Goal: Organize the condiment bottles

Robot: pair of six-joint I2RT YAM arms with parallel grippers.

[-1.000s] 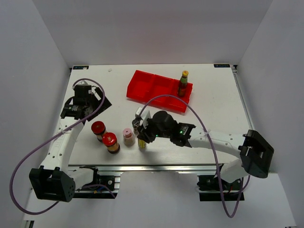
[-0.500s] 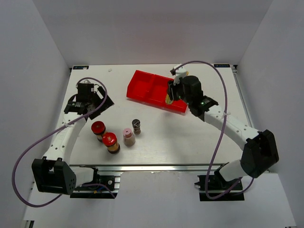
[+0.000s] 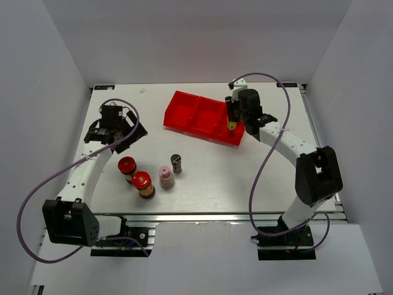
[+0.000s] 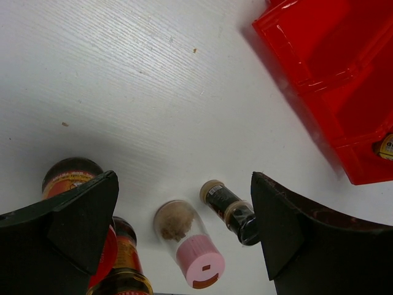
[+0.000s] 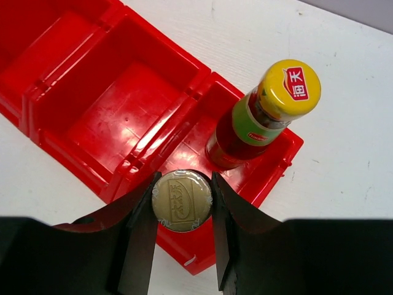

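My right gripper (image 5: 183,182) is shut on a pale-capped bottle (image 5: 182,201), held over the right compartment of the red tray (image 5: 116,98). Beside it in that compartment a yellow-capped bottle (image 5: 288,89) stands upright. From above, the right gripper (image 3: 232,117) covers that spot. Four condiment bottles stand on the table: two red-lidded jars (image 3: 127,165) (image 3: 142,181), a pink-capped bottle (image 3: 166,175) and a dark-capped bottle (image 3: 176,162). My left gripper (image 3: 115,128) hangs open at the left, away from them. Its wrist view shows the pink-capped bottle (image 4: 187,243) and dark-capped bottle (image 4: 230,209) between its fingers, farther off.
The tray's (image 3: 187,112) left and middle compartments hold nothing. White walls close in the table on three sides. Purple cables loop from both arms.
My right arm has carried the pale-capped bottle from the front of the table, beside the pink-capped one, back to the tray's right compartment. The left arm has barely shifted.
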